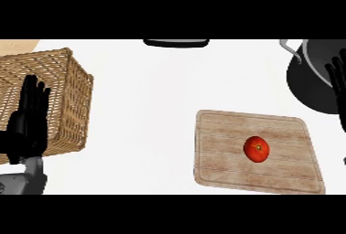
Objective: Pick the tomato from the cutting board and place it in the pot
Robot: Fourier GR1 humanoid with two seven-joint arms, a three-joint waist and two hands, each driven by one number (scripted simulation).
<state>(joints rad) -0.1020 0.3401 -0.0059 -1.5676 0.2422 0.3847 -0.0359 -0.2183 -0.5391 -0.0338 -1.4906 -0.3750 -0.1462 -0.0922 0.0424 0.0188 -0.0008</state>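
A red tomato (pixel 256 148) lies on the wooden cutting board (pixel 223 137) at the lower right of the white counter. The dark pot (pixel 312 77) stands at the right edge, behind the board, cut off by the view's border. My right hand (pixel 338 73) shows only as straight black fingers at the far right edge, over the pot and well above the tomato. At the left my left hand (pixel 27 116) rests open, fingers up, in front of the basket. Neither hand touches the tomato.
A wicker basket (pixel 64 87) stands at the left. A dark flat object (pixel 175 43) peeks in at the counter's far edge. White counter lies between basket and board.
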